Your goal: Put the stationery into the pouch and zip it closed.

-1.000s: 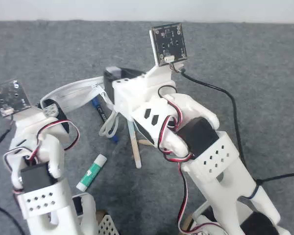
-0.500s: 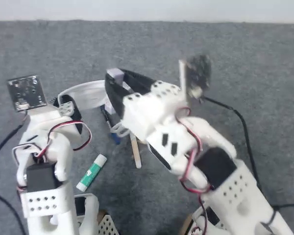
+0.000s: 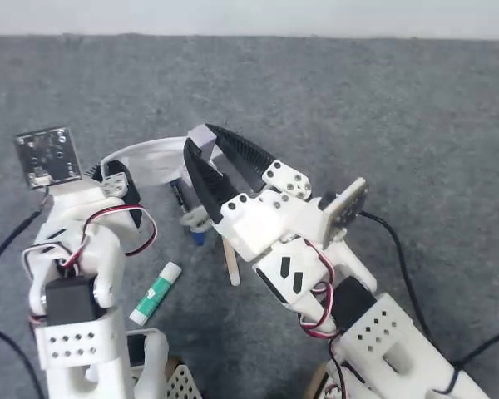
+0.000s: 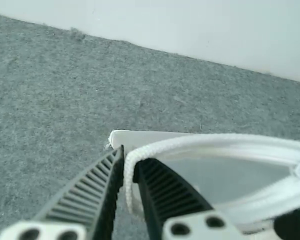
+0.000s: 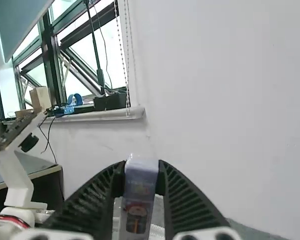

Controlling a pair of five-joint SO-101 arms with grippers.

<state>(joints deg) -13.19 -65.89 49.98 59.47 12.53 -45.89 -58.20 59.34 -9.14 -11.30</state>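
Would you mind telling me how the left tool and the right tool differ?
The left tool grips the white pouch by its rim; the right tool grips a small lilac block. The left tool sits low over the table; the right tool is raised, facing the wall. Both are shut, black and ribbed.

Around me: a grey desk [image 3: 449,108], a white wall [image 4: 190,25], and a window [image 5: 75,55] off to one side.
The desk under me is covered in a grey, carpet-like mat that runs back to the foot of the plain wall. In my right wrist view the wall stands beside the window, which has dark frames with slanted bars behind the glass. A thin bead chain [image 5: 125,50] hangs down along its edge. On the white sill [image 5: 132,113] sit a black object [image 5: 111,101], something small and blue [image 5: 70,108] and a tan box [image 5: 39,98]; I cannot tell what they are.
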